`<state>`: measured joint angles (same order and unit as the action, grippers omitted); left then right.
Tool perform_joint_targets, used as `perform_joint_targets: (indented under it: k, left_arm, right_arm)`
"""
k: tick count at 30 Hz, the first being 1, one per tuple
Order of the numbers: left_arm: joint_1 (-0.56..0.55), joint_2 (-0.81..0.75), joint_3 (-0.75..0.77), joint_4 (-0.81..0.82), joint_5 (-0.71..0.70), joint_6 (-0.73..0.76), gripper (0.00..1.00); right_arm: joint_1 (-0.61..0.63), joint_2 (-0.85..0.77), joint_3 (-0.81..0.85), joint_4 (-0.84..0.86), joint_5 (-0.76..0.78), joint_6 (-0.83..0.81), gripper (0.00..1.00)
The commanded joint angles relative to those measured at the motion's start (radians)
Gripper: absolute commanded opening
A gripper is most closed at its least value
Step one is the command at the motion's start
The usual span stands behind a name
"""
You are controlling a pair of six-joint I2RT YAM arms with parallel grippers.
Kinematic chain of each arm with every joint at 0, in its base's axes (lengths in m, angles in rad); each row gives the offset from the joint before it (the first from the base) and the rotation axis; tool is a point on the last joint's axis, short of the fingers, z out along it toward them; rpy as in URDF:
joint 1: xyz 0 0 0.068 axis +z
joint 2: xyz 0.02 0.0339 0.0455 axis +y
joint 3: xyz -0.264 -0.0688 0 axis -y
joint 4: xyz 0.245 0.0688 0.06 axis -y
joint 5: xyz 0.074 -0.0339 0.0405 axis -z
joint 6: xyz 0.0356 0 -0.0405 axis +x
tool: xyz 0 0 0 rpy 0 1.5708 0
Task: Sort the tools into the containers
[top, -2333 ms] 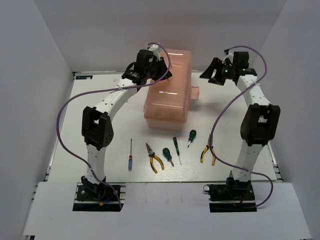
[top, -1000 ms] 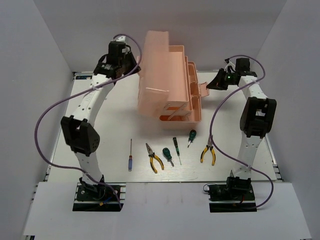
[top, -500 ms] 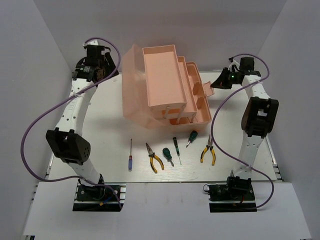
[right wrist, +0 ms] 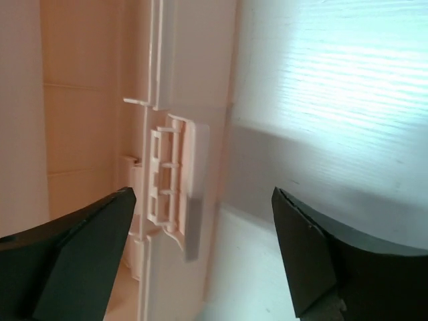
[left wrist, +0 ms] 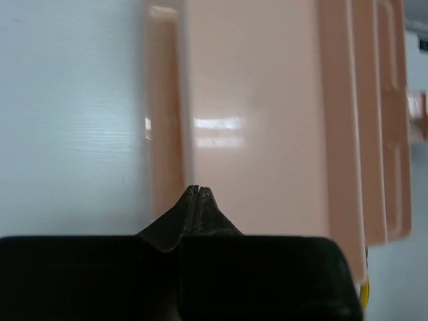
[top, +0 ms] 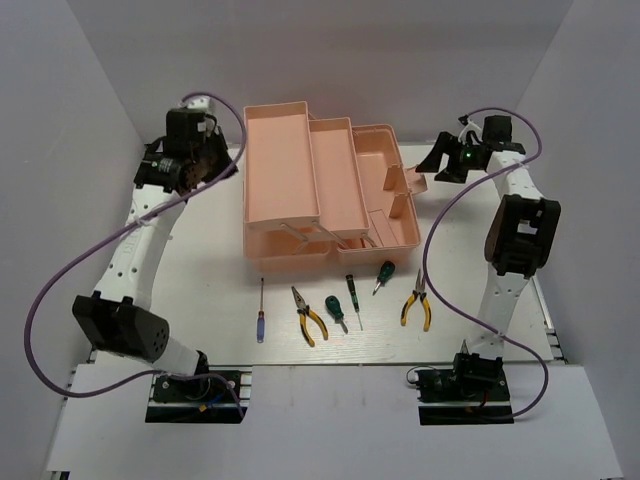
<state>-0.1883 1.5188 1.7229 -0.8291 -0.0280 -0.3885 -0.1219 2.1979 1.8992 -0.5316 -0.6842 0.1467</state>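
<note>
The pink toolbox (top: 300,256) stands open at the far middle of the surface (top: 200,290), with its trays (top: 280,160) spread out in steps, so the opening step looks done. The sorting itself is not begun. All six tools lie in a row on the surface just in front of the box, from the purple screwdriver (top: 260,320) on the left, past the first pliers (top: 309,316), to the second pliers (top: 416,306) on the right. As far as can be seen, no tray has a tool inside. The left hand (left wrist: 197,193) has its fingers pressed together and holds nothing, near the left edge of the box. The right hand (right wrist: 202,197) is spread wide and empty, beside the latch (right wrist: 175,180). No brand, label or writing can be read anywhere.
</note>
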Motion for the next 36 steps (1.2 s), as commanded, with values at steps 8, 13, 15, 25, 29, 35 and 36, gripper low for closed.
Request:
perform_joint_targets:
  k: [8,13,15,25,29,35,36]
  left_arm:
    - [-0.175,-0.396,-0.420,-0.056,0.425,0.129,0.39]
    - [-0.290,-0.476,-0.551,-0.093,0.444,0.106,0.41]
    - [-0.319,-0.461,-0.562,-0.102,0.432,0.106,0.44]
    - [-0.606,-0.174,-0.615,-0.064,0.212,-0.045,0.58]
    - [-0.640,-0.187,-0.788,0.106,0.185,-0.084,0.64]
    - [-0.688,-0.216,-0.871,0.194,0.128,-0.133,0.66]
    - [-0.700,-0.216,-0.881,0.194,0.119,-0.144,0.66]
  right_arm:
    - [-0.036,-0.484,-0.431,-0.194,0.173,-0.563,0.90]
    - [-0.016,-0.666,-0.645,-0.360,0.146,-0.733,0.62]
    - [0.017,-0.716,-0.807,-0.329,0.182,-0.752,0.49]
    - [0.206,-0.791,-1.062,-0.147,0.399,-0.543,0.63]
    - [0.255,-0.774,-1.106,-0.105,0.432,-0.483,0.65]
    - [0.314,-0.762,-1.176,-0.035,0.580,-0.440,0.65]
    - [0.318,-0.759,-1.180,-0.036,0.587,-0.435,0.65]
